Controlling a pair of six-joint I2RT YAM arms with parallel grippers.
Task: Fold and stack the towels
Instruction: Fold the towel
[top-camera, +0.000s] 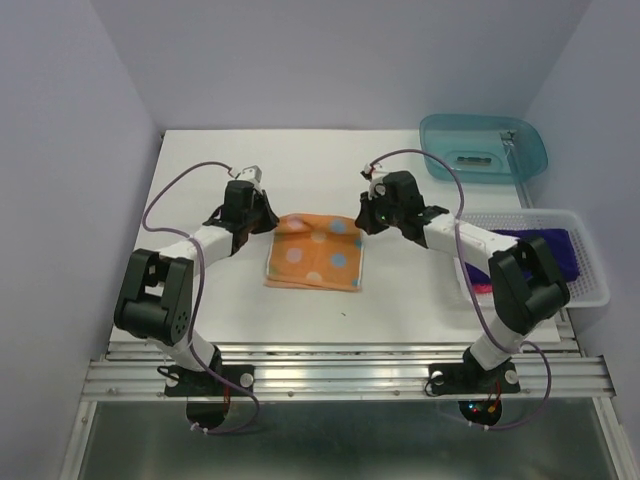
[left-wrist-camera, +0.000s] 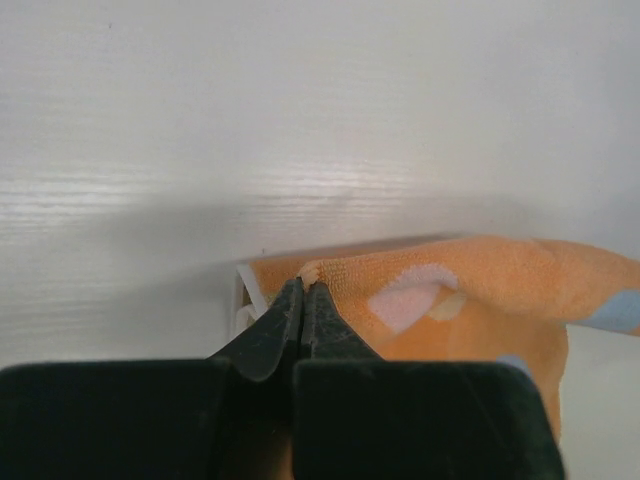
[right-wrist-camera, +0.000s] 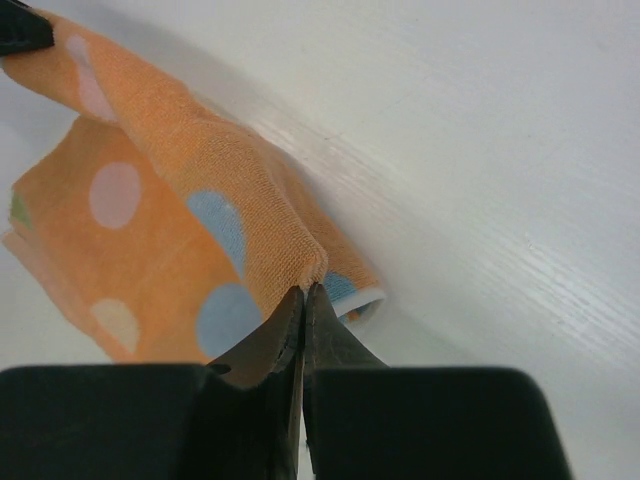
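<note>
Soft, nubby orange dotted towel (top-camera: 315, 255) lies mid-frame on the smooth white tabletop (top-camera: 420, 300). The left pincer (left-wrist-camera: 303, 288) and right pincer (right-wrist-camera: 303, 293) each clench one upper corner, lifting that terry edge.

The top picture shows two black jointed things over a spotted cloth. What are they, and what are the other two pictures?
They are two robot arms mounted at the near edge of a white table, seen from above. The other two pictures come from a camera on each wrist, looking along its fingers. The left gripper and the right gripper are each pinched shut on a far corner of the orange dotted towel, holding that edge up. A white basket at the right holds a dark purple towel and a pink-red towel.
</note>
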